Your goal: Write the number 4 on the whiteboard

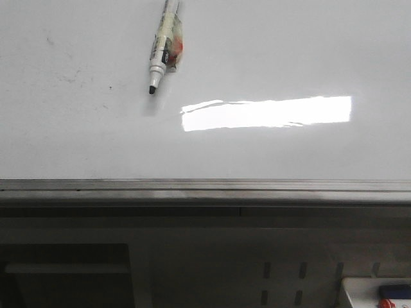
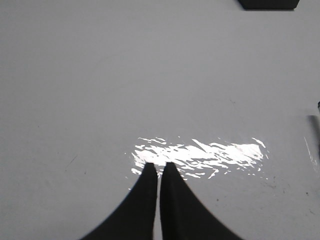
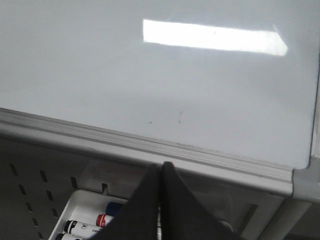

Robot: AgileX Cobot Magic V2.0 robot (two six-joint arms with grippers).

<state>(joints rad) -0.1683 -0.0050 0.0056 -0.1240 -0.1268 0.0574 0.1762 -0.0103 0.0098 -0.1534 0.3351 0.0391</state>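
Where front view applies: whiteboard [image 1: 270, 51] upright, glossy, rigid, slippery; marker [image 1: 163, 45] tip off the board, no 4 visible; holder unseen. Left wrist: left claw [image 2: 160, 167] closed, empty. Right wrist: right claw [image 3: 161, 167] closed, empty, near rail [image 3: 150, 145], tray [image 3: 80, 210].

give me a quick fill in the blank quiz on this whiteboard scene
1. In the front view the marker points its black tip ___.
2. The bright reflection on the whiteboard has the shape of a ___.
3. The left hand and the right hand both have their fingers ___.
4. In the right wrist view, the tray below the rail holds spare ___.

Missing words: down; rectangle; shut; markers
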